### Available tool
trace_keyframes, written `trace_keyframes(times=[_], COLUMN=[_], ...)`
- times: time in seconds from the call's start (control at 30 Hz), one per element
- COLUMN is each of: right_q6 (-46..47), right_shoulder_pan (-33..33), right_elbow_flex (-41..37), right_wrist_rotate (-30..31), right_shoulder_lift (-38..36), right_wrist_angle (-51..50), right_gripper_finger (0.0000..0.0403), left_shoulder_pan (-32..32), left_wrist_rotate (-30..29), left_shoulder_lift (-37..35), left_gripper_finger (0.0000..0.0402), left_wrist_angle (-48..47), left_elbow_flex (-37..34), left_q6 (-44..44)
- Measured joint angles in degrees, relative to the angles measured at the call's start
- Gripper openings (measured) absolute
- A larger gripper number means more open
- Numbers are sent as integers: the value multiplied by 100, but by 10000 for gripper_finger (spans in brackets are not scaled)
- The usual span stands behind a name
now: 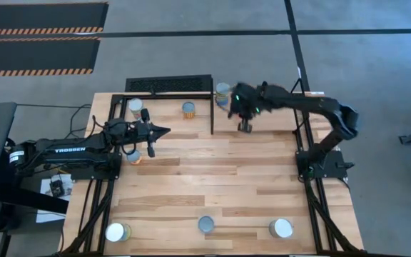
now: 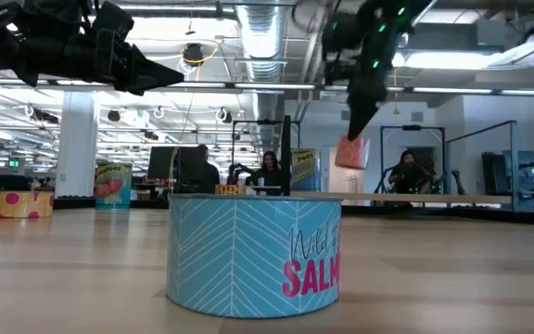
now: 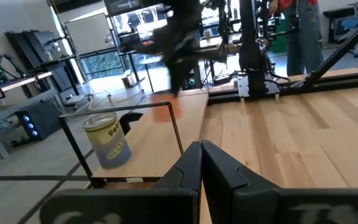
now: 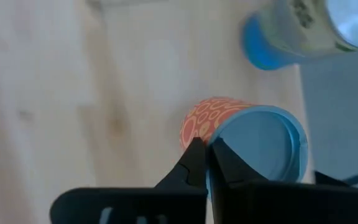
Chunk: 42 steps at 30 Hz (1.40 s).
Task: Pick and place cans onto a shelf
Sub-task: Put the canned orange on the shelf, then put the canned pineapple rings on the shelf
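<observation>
Your right gripper (image 4: 205, 151) hangs over the shelf's (image 1: 212, 107) left part, fingers pinched together on the rim of an orange-patterned can (image 4: 241, 134). In the low view that can (image 2: 351, 151) hangs clear of the tabletop under the gripper (image 2: 353, 130). A blue-based can (image 4: 297, 28) stands just beyond it, on the shelf's far left corner.

Your left gripper (image 1: 164, 130) hovers over the table well left of the shelf, fingers clenched on nothing. On the table to the left of the shelf you have a tomato can (image 3: 108, 142) and, right of it, an orange can (image 1: 188, 110). Three more cans sit well away from the shelf along the table's near edge, the middle one a teal salmon can (image 2: 254, 251).
</observation>
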Motion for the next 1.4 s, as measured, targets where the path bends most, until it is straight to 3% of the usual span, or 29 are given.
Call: trace_keyframes(times=[0.2,0.43,0.8,1.4], right_q6=[-729,-1027,-1101,-863], right_shoulder_pan=[-853,-1223,-1295,-1212], right_elbow_flex=[695,980,1003,999], right_wrist_rotate=[-261,-309,-329,-223], right_shoulder_lift=[948,1434,1525,1495], right_wrist_angle=[-126,-152,33,279], right_gripper_finger=[4,4,13,93], left_shoulder_pan=[0,0,-15,-15], left_wrist_rotate=[0,2,2,0], left_shoulder_lift=[0,0,0,0], left_gripper_finger=[0,0,0,0], left_wrist_angle=[1,3,5,3], left_elbow_flex=[0,0,0,0], left_q6=[7,9,-31,-18])
